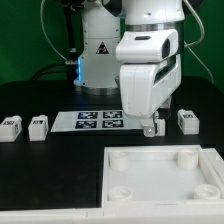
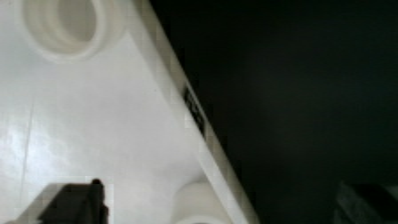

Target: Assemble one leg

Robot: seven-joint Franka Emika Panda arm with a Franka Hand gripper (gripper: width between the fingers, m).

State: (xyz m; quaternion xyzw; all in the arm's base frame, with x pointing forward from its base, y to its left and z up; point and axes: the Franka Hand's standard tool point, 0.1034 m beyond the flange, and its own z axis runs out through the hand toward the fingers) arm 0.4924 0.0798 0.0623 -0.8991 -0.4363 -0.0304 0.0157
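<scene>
Four white legs with marker tags lie on the black table in the exterior view: two at the left (image 1: pixel 10 126) (image 1: pixel 38 126), one at the right (image 1: pixel 186 120) and one partly hidden by my gripper. The large white tray (image 1: pixel 150 196) with corner sockets lies in the foreground. My gripper (image 1: pixel 150 127) hangs low just beyond the tray's far edge, between the marker board and the right leg. In the wrist view my gripper (image 2: pixel 222 205) is open and empty. One dark finger (image 2: pixel 71 204) is over the tray (image 2: pixel 89 120) and the other over black table. No leg shows in the wrist view.
The marker board (image 1: pixel 99 120) lies flat behind the tray, left of my gripper. The robot's base (image 1: pixel 98 55) stands at the back. Two round sockets (image 2: pixel 63 22) (image 2: pixel 205 205) show along the tray's edge in the wrist view.
</scene>
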